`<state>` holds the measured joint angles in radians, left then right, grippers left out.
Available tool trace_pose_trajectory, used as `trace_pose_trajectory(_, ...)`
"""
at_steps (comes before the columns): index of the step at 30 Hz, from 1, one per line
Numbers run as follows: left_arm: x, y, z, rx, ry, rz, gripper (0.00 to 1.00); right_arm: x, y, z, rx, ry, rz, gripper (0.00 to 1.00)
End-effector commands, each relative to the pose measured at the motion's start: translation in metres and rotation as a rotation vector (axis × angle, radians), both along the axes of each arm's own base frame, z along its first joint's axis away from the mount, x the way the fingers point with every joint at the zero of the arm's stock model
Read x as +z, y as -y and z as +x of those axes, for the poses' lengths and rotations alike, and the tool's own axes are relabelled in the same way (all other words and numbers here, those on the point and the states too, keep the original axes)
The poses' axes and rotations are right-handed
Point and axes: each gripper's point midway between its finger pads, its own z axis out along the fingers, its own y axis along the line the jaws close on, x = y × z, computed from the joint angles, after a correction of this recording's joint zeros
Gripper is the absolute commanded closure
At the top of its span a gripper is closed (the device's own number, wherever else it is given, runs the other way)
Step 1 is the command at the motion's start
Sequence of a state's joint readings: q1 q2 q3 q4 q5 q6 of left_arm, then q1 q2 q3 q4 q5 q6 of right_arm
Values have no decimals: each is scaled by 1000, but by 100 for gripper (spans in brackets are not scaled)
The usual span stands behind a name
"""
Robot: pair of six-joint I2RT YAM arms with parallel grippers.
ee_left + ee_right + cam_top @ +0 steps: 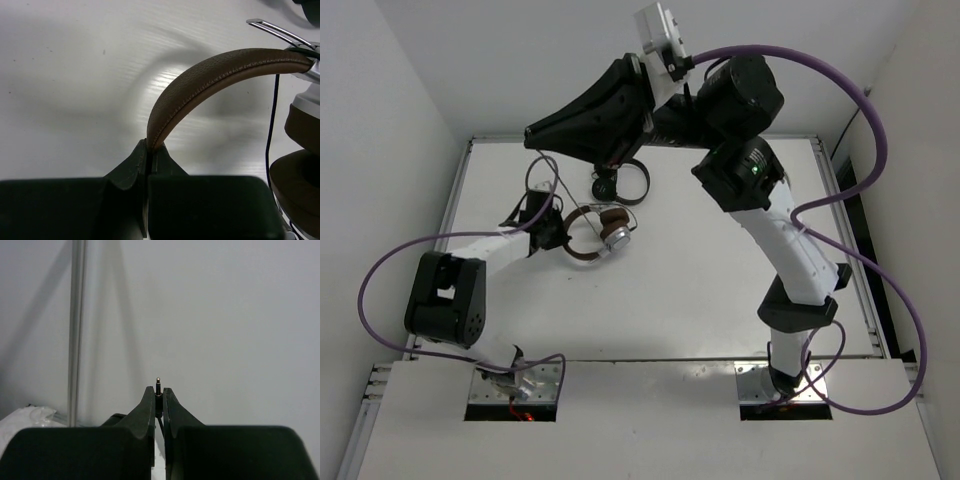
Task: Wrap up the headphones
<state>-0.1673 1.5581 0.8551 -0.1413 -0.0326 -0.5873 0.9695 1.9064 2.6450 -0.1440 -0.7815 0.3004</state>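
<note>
Over-ear headphones (610, 228) sit left of the middle of the white table (700, 290), just in front of a second, all-black pair of headphones (620, 185). The headband is brown and padded, with a grained surface and a line of stitching along its edge (220, 70). A bare silver metal slider meets it near the cups. The earcups are silver with thick brown cushions and lie close together, one over the other in the left wrist view.

Seen from above, the crown of the band points toward the near left. The cups are at the right end, so the long axis runs roughly left to right. Whether the cups rest on the table cannot be told.

The left gripper (149, 147) is clamped on the headband near its crown, with the band rising from between the fingers and curving right. A long thin black cable (272, 115) hangs beside the cups.

The right gripper (158, 392) is raised high above the far left of the table. It is pinched on the cable's small metal jack plug (158, 384), whose tip stands just clear of the fingers.
</note>
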Motion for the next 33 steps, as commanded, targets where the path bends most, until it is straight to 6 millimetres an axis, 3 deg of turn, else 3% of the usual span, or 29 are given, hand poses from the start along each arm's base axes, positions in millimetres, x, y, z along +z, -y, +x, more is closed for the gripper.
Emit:
trace_pose_trajectory(1, 34, 5, 17, -29, 178, 46, 100, 34, 18, -5, -21, 27, 119, 100)
trace_pose_trajectory(4, 31, 13, 13, -64, 197, 88, 100, 40, 21, -5, -30, 21, 140, 100)
trace_pose_trajectory(8, 45, 22, 3, -126, 277, 127, 100, 49, 29, 14, -81, 7, 179, 100)
trace_pose_trajectory(15, 57, 37, -22, -274, 393, 154, 100, 43, 39, 75, -215, -57, 195, 100)
trace_pose_trajectory(22, 67, 50, -39, -388, 462, 203, 100, 42, 71, 139, -361, -107, 225, 100)
trace_pose_trajectory(24, 70, 53, -40, -409, 473, 199, 100, 28, 68, 159, -384, -136, 200, 100)
trace_pose_trajectory(28, 73, 56, -45, -440, 475, 188, 100, 10, 83, 204, -470, -203, 193, 100)
trace_pose_trajectory(33, 95, 63, -50, -455, 527, 136, 100, -21, 102, 257, -563, -264, 166, 100)
